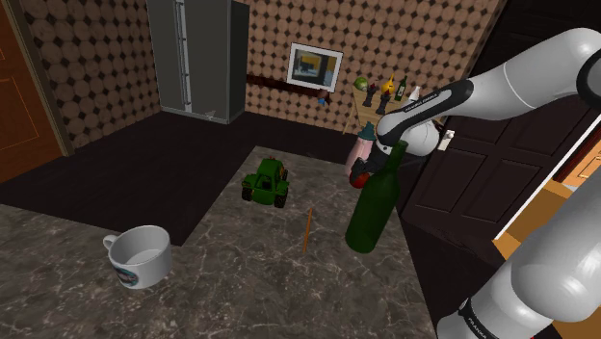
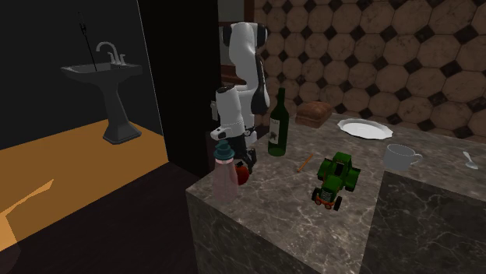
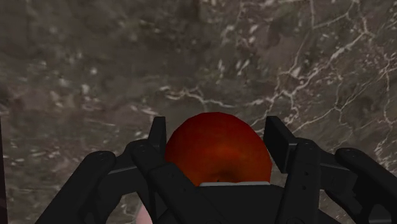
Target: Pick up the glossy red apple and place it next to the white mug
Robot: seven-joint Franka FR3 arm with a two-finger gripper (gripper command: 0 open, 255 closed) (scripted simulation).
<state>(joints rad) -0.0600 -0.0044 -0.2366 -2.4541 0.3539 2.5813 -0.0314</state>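
Observation:
The red apple (image 3: 216,149) sits between my gripper's (image 3: 217,127) two black fingers, which clasp it on both sides over the marbled counter (image 3: 254,57). In the shoulder view the apple (image 1: 359,178) peeks out behind a dark green bottle (image 1: 376,207), under the gripper (image 1: 371,164). In the second exterior view the apple (image 2: 244,173) is near the counter's corner, beside a pink spray bottle (image 2: 224,173), with the gripper (image 2: 248,159) on it. The white mug (image 1: 140,255) (image 2: 401,156) stands far off at the counter's other end. Whether the apple is off the surface I cannot tell.
A green toy tractor (image 1: 267,181) (image 2: 335,180) and a thin brown stick (image 1: 307,229) (image 2: 305,164) lie between apple and mug. A white plate (image 2: 364,128), a brown loaf (image 2: 315,114) and a spoon (image 2: 470,159) lie toward the wall. The counter edge (image 2: 204,191) runs just past the spray bottle.

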